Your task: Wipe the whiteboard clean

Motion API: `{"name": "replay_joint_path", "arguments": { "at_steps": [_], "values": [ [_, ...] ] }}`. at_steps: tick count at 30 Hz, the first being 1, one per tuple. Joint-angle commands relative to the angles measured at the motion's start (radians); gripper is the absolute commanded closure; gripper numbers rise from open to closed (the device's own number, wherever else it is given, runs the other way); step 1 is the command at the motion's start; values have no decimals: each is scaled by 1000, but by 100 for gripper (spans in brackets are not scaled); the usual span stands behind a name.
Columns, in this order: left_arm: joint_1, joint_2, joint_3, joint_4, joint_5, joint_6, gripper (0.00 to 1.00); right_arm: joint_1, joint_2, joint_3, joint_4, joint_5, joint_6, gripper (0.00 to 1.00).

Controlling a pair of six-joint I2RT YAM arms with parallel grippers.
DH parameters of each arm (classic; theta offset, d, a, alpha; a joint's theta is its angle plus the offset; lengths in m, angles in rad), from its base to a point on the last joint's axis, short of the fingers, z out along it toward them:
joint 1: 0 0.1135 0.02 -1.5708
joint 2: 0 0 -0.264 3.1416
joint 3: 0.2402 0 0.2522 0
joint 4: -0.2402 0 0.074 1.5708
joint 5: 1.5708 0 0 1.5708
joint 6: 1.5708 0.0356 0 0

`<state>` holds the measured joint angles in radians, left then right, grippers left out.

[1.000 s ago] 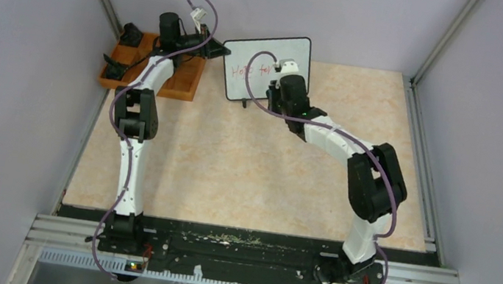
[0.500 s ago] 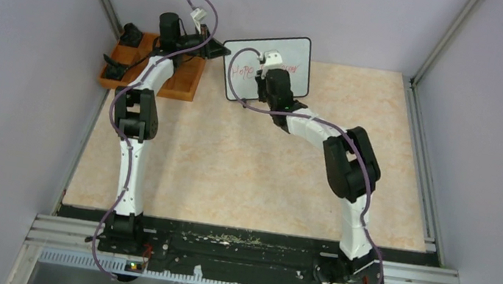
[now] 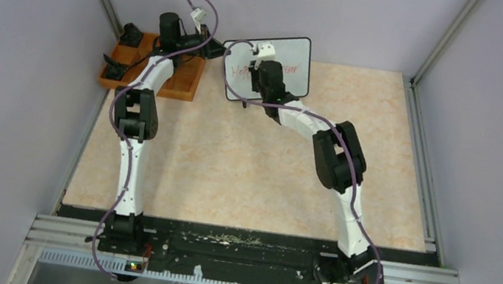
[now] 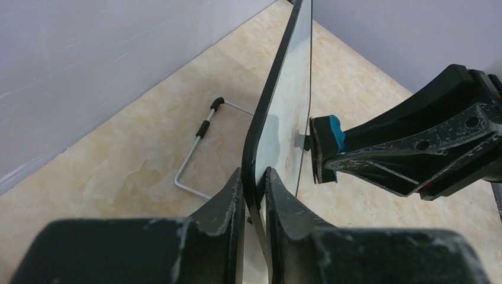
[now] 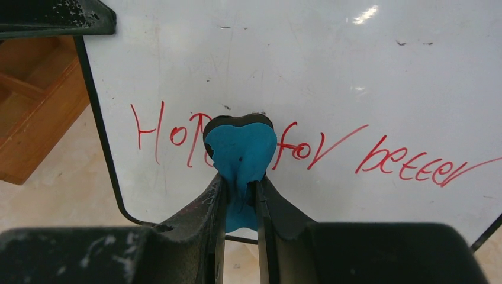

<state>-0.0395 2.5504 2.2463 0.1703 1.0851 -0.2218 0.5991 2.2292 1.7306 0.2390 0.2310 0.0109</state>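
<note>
The whiteboard [image 3: 293, 65] stands upright at the back of the table, white with a thin black frame and red handwriting [image 5: 408, 165] across it. My left gripper [image 4: 254, 180] is shut on the board's left edge [image 4: 260, 148]; it shows in the top view [image 3: 218, 48]. My right gripper [image 5: 240, 189] is shut on a blue eraser [image 5: 240, 151] and holds it just off the board's face over the left part of the writing. The eraser also shows in the left wrist view [image 4: 328, 148]. In the top view the right gripper [image 3: 262, 73] covers the middle of the board.
An orange wooden compartment tray [image 3: 182, 84] sits left of the board, under my left arm. A wire stand [image 4: 198, 148] props the board from behind. Grey walls close in the back and sides.
My right gripper with the eraser has moved left in front of the board. The left gripper has kept its hold on the edge.
</note>
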Motion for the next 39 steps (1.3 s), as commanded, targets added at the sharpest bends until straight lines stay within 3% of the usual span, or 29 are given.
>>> {"name": "replay_joint_path", "arguments": {
  "at_steps": [1, 22, 39],
  "values": [
    [-4, 3, -26, -72, -29, 73, 100, 32, 45, 97, 45, -2, -4, 100],
    [-5, -19, -38, -104, -32, 96, 100, 104, 236, 372, -62, 5, -38, 100],
    [-4, -20, -37, -137, -41, 129, 100, 15, 173, 254, -24, 77, -24, 100]
  ]
}}
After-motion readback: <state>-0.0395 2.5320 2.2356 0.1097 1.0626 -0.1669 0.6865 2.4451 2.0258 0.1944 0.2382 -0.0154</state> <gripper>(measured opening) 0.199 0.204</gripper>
